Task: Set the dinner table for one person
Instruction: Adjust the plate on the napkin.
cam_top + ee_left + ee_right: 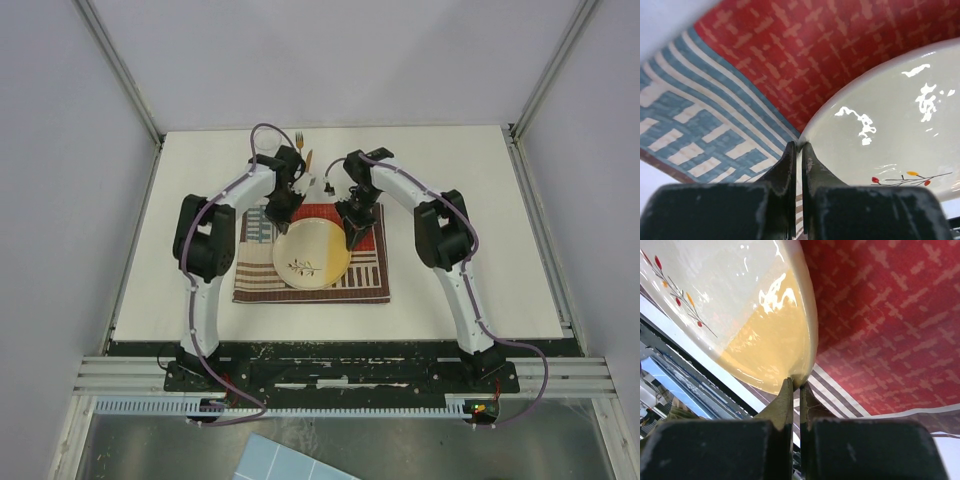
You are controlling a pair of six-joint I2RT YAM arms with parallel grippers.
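The left gripper (796, 146) has its two dark fingers drawn almost together, with only the thin rim of a plate (311, 255) pinched between the tips. The right gripper (795, 382) is closed the same way on the rim at the plate's opposite side. The plate is glossy cream, with a thin twig of red and orange leaves painted on it. In the right wrist view, the part nearest the fingers looks yellower.

Under and around the plate lies a patchwork placemat (365, 275), which has a red woven panel, blue and beige stripes and darker stripes towards its near edge. Whether the plate rests on the cloth or is held just off it cannot be told.

The placemat lies on the dinner table (470, 200), a large flat white rectangle edged with metal framing. It fills the middle of the top view between grey walls. Near its far edge, beyond the grippers, lie a fork (298, 138) and, just beside it, a slim brownish utensil (309, 158) too small to make out.

The left arm (205, 250) rises from its base at the near edge, its elbow pushed outward to the left and its forearm angled inward, with the wrist tipped down at the plate's far left rim. The right arm (450, 250) mirrors it, its elbow out to the right and its wrist down at the plate's right rim.
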